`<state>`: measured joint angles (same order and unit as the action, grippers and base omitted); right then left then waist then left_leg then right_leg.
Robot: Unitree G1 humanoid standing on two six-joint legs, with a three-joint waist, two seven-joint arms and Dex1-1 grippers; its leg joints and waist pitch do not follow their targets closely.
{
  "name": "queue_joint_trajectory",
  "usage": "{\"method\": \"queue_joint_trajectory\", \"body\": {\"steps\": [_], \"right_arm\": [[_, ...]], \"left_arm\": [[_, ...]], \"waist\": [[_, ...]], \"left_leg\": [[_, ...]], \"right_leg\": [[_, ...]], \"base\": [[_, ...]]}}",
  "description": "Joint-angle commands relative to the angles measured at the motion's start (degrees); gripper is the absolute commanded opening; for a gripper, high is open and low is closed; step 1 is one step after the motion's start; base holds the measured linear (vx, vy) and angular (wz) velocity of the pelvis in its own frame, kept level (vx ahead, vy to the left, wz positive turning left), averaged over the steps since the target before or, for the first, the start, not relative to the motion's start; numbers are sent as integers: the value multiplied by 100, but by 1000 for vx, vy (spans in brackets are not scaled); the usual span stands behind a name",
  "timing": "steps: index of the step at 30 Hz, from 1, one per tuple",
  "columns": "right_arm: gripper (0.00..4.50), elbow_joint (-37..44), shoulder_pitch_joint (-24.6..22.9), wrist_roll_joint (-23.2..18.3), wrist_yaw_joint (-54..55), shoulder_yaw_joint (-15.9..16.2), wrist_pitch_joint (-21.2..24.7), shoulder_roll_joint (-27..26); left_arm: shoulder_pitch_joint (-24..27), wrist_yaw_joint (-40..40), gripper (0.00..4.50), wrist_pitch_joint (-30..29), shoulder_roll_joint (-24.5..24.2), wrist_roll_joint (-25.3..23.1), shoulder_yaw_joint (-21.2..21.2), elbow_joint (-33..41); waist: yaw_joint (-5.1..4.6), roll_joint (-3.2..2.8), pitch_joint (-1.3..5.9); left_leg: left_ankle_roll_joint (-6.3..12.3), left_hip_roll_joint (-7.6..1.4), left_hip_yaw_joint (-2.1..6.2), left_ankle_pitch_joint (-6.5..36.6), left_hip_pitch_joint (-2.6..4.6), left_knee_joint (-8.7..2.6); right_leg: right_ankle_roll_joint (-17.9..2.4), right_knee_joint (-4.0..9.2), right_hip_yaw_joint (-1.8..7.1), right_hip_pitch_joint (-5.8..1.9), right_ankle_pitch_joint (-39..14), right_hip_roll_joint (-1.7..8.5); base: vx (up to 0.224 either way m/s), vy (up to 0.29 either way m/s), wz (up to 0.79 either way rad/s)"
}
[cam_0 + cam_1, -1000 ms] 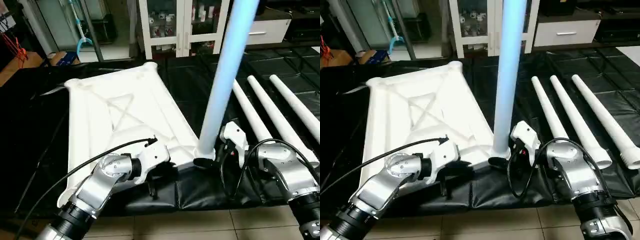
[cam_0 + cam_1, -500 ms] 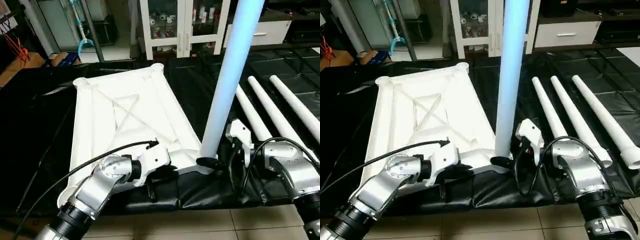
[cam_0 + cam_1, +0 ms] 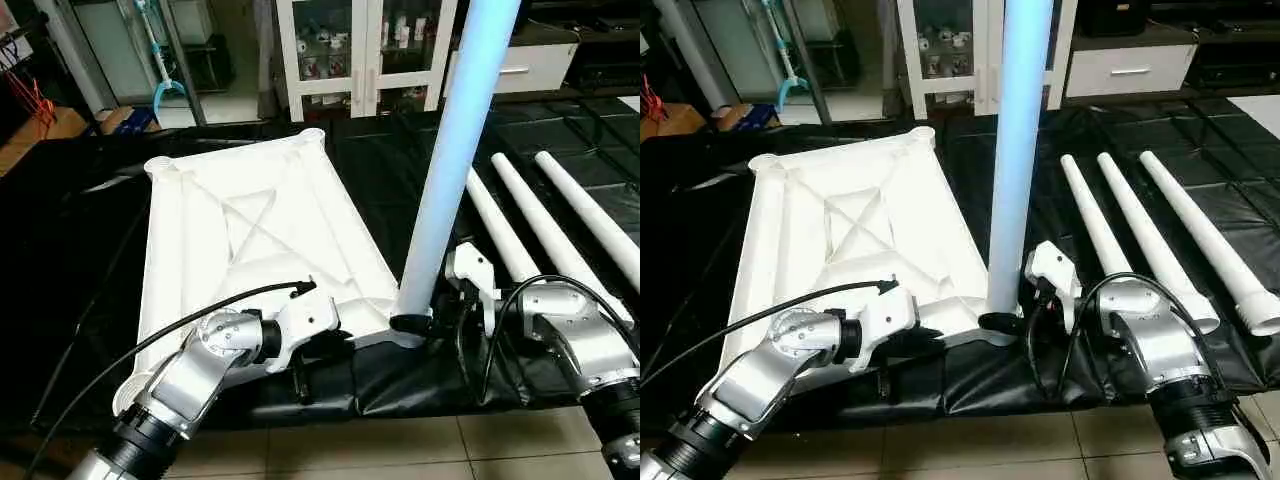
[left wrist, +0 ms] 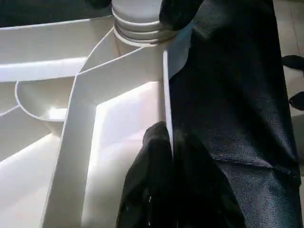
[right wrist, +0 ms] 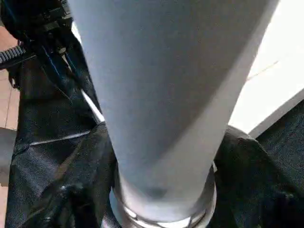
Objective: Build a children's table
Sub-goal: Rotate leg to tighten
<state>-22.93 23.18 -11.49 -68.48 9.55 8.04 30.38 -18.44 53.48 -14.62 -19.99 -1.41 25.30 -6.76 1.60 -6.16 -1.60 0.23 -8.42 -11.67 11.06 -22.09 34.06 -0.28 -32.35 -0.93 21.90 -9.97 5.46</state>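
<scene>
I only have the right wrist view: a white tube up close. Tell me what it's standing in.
Observer: The leg stands upright in the near right corner of the tabletop, which lies ribbed side up on a black mat.
Operator: Give me the left gripper.
Observer: The left gripper is shut on the tabletop's near edge wall, left of that corner.
Operator: Count the spare legs.
Observer: Three spare legs lie side by side on the mat, to the right of the right gripper.
</scene>
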Motion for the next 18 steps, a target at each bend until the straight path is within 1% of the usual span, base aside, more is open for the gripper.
{"method": "queue_joint_trajectory", "body": {"steps": [1,3,5,8,10,11,12,13,14,15,16,17,18], "right_arm": [[284,-125,128,96,128,22,6,-20],[256,-190,159,73,238,-42,36,-105],[254,-285,194,56,405,-118,46,-193],[249,-403,216,-3,684,-251,111,-352],[249,-490,181,-11,1061,-354,150,-570],[248,-493,179,-7,1080,-357,149,-580],[248,-547,150,67,1428,-390,153,-742],[248,-568,140,100,1572,-400,159,-808],[248,-629,129,203,1947,-413,155,-969],[247,-728,136,336,2517,-441,174,-1227],[247,-753,145,360,2677,-463,189,-1303],[247,-786,156,392,2884,-491,208,-1401],[247,-946,245,548,3848,-622,288,-1800]], "left_arm": [[149,179,0,-67,-87,-130,300,-48],[174,166,0,-88,-86,-127,307,-16],[189,151,0,-100,-80,-125,304,-4],[198,98,0,-128,-50,-123,291,-5],[181,-8,0,-221,26,-114,246,-27],[180,-14,0,-225,31,-114,244,-29],[148,-133,0,-310,115,-115,198,-66],[132,-188,0,-351,155,-115,177,-84],[75,-353,0,-459,269,-128,119,-153],[-44,-649,0,-651,463,-173,29,-306],[-86,-748,0,-694,515,-203,7,-364],[-140,-875,0,-749,582,-242,-22,-438],[-407,-1567,0,-1017,943,-350,-267,-814]], "waist": [[-32,142,291],[-37,138,288],[-44,136,287],[-84,140,277],[-174,144,258],[-199,143,256],[-239,147,247],[-281,145,236],[-306,147,236],[-377,150,218],[-396,148,209],[-411,157,211],[-459,165,208]], "left_leg": [[423,-443,214,1511,146,-464],[401,-443,215,1541,146,-469],[366,-442,218,1593,147,-476],[288,-434,226,1736,140,-494],[163,-426,242,2036,141,-520],[125,-425,249,2102,137,-527],[60,-421,265,2236,128,-541],[-18,-415,261,2396,149,-544],[-48,-405,269,2461,153,-539],[-147,-394,289,2611,133,-557],[-174,-383,293,2683,131,-558],[-205,-380,302,2753,145,-558],[-251,-367,317,2905,165,-547]], "right_leg": [[-1190,317,67,-118,-1395,264],[-1182,322,67,-112,-1437,259],[-1170,326,65,-108,-1463,254],[-1153,331,64,-104,-1547,252],[-1090,357,61,-86,-1851,250],[-1067,354,58,-90,-1931,252],[-1006,366,55,-85,-2111,251],[-963,386,60,-46,-2245,241],[-952,393,58,-39,-2309,241],[-871,404,48,-43,-2515,245],[-831,418,45,-32,-2650,249],[-782,434,43,-15,-2774,252],[-700,457,35,14,-2987,250]], "base": [[0,0,0],[0,0,0],[0,0,0],[0,0,0],[0,0,0],[0,0,0],[0,0,0],[0,0,0],[0,0,0],[0,0,0],[0,0,0],[0,0,0],[0,0,0]]}}
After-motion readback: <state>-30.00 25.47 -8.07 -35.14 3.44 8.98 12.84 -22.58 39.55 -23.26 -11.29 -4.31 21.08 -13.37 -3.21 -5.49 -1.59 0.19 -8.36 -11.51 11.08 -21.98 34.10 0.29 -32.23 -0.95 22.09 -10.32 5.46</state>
